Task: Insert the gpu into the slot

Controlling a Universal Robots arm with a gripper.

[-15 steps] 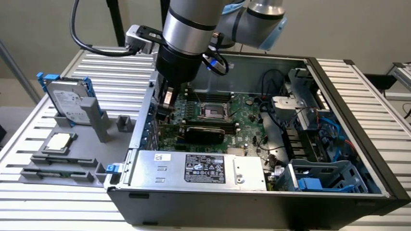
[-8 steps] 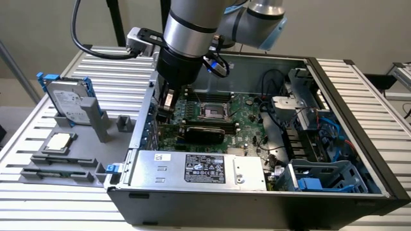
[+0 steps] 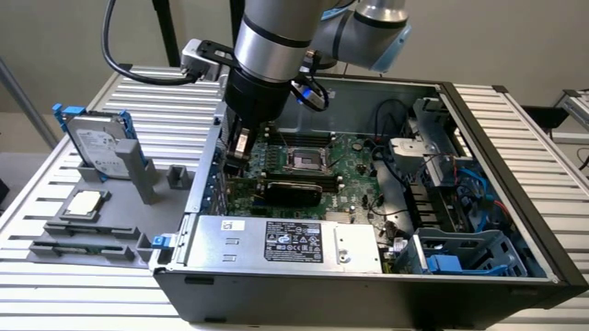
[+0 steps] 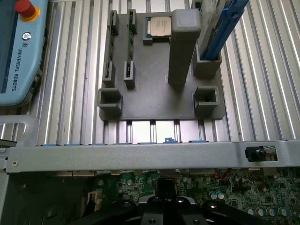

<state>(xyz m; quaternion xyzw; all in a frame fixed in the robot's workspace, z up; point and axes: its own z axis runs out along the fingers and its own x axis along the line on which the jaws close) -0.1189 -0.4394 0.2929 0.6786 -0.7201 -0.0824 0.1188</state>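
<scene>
Tool [image 3: 241,148] low over green motherboard [image 3: 354,172]

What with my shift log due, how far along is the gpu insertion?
Done: the gpu is off the grey fixture and on the green board. In hand: the gripper hangs beside its end; a grasp cannot be told. Left: confirming seating; the slot is hidden under it.

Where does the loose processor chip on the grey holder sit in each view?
Exterior view: the processor chip lies flat on the grey holder, at the exterior view's left, outside the computer case.
Wrist view: the processor chip lies on the grey holder, beside the post.
Shared landmark: the tall grey post.
</scene>
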